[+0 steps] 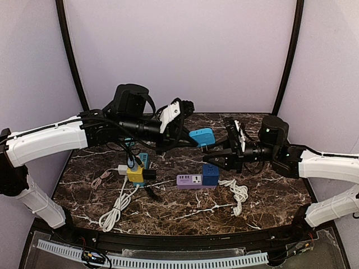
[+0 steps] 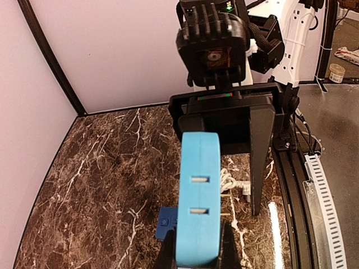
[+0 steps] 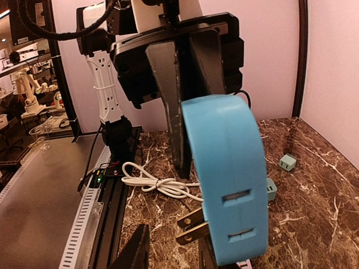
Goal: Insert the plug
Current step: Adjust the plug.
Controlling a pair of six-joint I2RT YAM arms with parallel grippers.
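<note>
Your left gripper point(image 2: 197, 252) is clamped on the blue plug point(image 1: 202, 136), held aloft over mid-table. The right gripper point(image 3: 171, 253) faces it, jaws apart. I judge the plug rigid, light and smooth: take the body, never the 2 prongs point(image 3: 189, 225) (bendable). The right wrist view shows them most plainly.
</note>
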